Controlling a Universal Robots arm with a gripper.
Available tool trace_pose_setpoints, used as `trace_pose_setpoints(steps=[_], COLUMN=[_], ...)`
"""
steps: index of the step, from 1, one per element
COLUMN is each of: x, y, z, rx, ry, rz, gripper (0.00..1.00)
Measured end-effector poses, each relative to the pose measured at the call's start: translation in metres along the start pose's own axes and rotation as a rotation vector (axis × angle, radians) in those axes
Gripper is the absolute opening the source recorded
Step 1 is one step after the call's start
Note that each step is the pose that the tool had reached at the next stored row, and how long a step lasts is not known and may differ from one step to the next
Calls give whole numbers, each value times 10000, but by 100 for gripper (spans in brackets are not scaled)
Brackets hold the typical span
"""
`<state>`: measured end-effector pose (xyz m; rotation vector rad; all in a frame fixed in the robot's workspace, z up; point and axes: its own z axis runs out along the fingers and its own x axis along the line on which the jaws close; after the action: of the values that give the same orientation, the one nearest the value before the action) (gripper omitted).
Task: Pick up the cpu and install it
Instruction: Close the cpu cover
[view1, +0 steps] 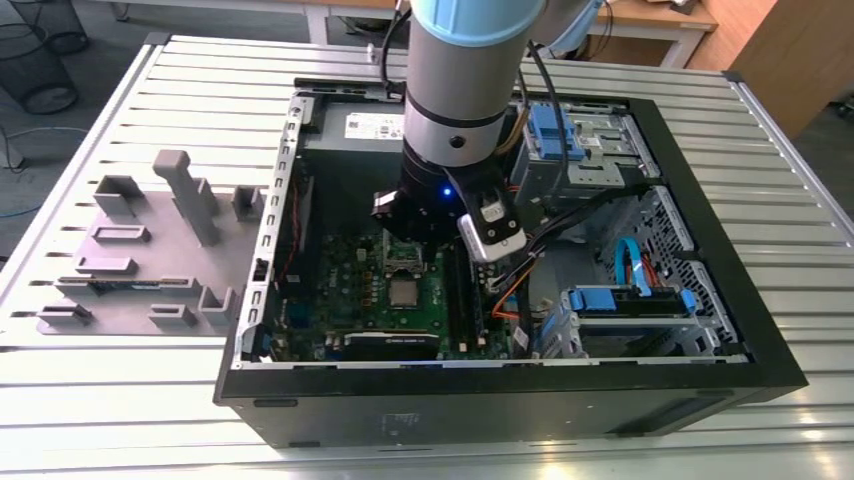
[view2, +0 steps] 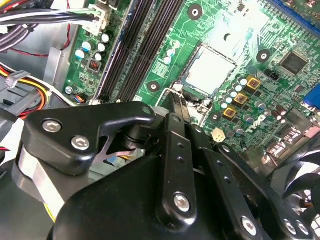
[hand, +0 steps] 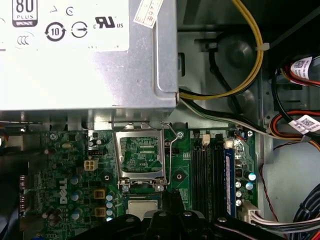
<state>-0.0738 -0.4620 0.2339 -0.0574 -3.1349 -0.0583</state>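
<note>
The cpu (view2: 210, 70) is a pale silver square lying flat in its socket on the green motherboard (view2: 270, 30); it also shows as cpu (view1: 403, 291) and, half hidden by the gripper body, as cpu (hand: 142, 207). The silver metal load frame (hand: 141, 160) stands flipped open beside the socket, and its wire lever (hand: 170, 150) is raised. My gripper (view2: 176, 102) hangs just above the board at the socket's edge, near the lever's hinge. Its fingers meet at one tip with nothing held between them. The gripper (hand: 172, 197) tip lies next to the cpu's corner.
The open black PC case (view1: 747, 330) lies on a slatted metal table. A silver power supply (hand: 85, 50) sits beyond the socket, with memory slots (hand: 210, 170) and cable bundles (hand: 295, 120) to one side. Grey stepped holder blocks (view1: 147, 250) stand outside the case at the exterior view's left.
</note>
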Motion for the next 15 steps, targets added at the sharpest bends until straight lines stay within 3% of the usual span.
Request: trace_pose_setpoints(steps=[15], x=[0], y=[0], z=[-18], rx=[0], ry=[0], rz=[0], gripper=[11])
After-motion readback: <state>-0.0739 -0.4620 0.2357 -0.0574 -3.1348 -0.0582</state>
